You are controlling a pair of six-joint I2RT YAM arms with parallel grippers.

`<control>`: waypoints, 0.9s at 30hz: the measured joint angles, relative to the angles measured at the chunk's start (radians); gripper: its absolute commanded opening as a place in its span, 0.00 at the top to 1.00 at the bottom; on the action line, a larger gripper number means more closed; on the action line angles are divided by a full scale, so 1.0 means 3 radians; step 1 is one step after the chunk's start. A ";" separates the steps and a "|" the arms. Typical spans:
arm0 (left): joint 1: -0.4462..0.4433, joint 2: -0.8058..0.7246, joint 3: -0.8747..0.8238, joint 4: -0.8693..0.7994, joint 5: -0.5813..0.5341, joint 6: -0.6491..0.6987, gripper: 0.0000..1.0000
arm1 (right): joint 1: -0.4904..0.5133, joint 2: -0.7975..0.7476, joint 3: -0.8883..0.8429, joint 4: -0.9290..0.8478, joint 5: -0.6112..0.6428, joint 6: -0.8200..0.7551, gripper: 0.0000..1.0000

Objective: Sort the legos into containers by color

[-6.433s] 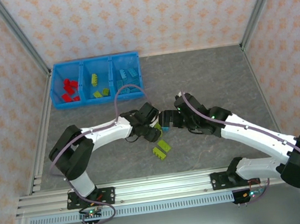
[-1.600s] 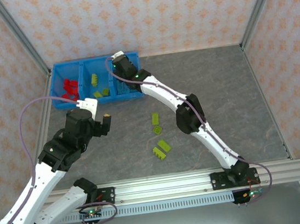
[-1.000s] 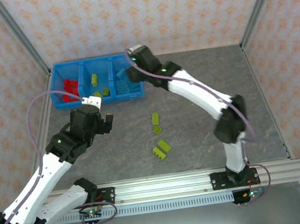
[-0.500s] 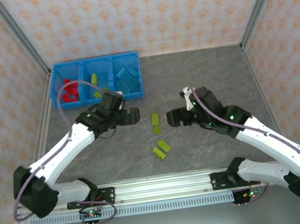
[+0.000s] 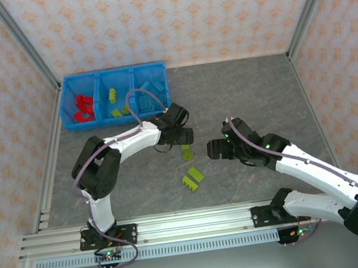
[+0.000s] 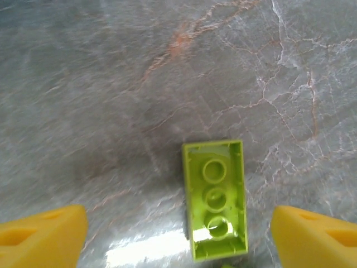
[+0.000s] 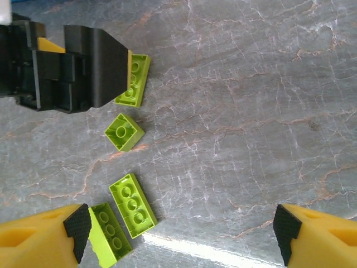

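— Looking at left claw [image 6: 178, 237]: does it hold something?
— No, wide open; one lime lego [image 6: 215, 201] lies upside-down on the surface [image 6: 111, 84], inside its gap, untouched. Right claw [image 7: 178, 234] open too, empty.

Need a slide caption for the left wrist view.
Open left gripper poised around an upturned lime green plastic brick on the grey marbled tabletop.
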 measured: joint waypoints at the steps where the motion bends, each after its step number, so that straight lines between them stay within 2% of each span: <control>1: -0.0013 0.0084 0.0052 0.0006 0.0000 -0.0001 0.27 | 0.0000 0.0009 0.0000 0.0001 0.0003 0.0004 0.13; 6: -0.0033 0.0348 0.0151 0.0013 -0.0001 0.0027 0.44 | 0.0000 0.0010 0.0000 0.0003 0.0018 0.0029 0.12; 10: -0.0029 0.0348 0.0167 -0.0022 -0.0028 0.0051 0.60 | 0.0000 0.0010 0.0000 0.0004 0.0028 0.0052 0.12; 14: -0.0028 0.0285 0.0074 0.0039 -0.0058 0.0043 0.71 | 0.0000 0.0029 0.0000 0.0038 0.0014 0.0062 0.12; 18: -0.0033 0.0041 -0.0224 0.0103 -0.0041 0.0033 0.73 | 0.0000 0.0079 0.0004 0.0128 -0.0107 0.0062 0.12; 22: 0.0046 -0.0439 -0.0432 -0.0028 -0.0057 0.0043 0.73 | 0.0000 0.0092 0.0024 0.0217 -0.0207 0.0062 0.12; 24: 0.0211 -0.0767 -0.0450 -0.0053 -0.0089 0.0062 0.72 | 0.0000 0.0092 0.0042 0.0252 -0.0216 0.0062 0.12; 27: 0.0635 -0.1170 -0.0362 -0.0085 -0.0140 0.0131 0.72 | 0.0000 0.0092 0.0050 0.0308 -0.0217 0.0062 0.12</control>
